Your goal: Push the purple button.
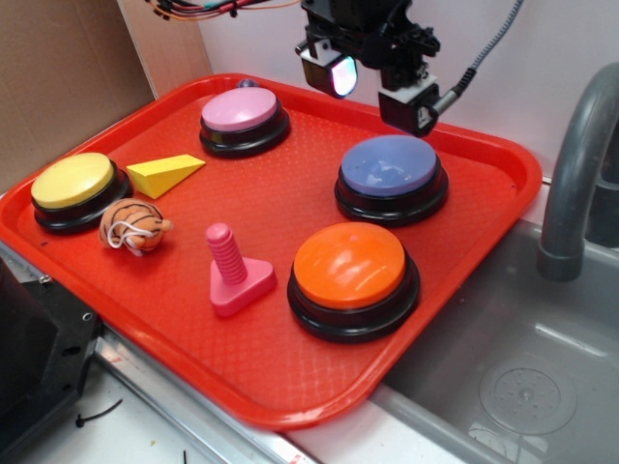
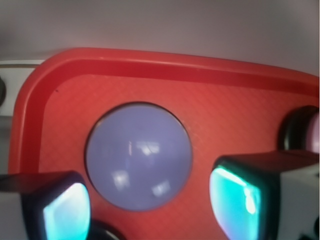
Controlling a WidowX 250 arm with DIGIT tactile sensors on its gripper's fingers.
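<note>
Purple button [image 1: 391, 166] on red tray [image 1: 484, 208], near its far-right rim; gripper [image 1: 372, 89] hovers above the far edge, jaws apart, empty; pink button [image 1: 243, 109] left

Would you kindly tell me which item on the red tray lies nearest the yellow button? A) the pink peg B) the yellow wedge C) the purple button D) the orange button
B: the yellow wedge sits right beside the yellow button, while the others lie farther across the tray.
</note>
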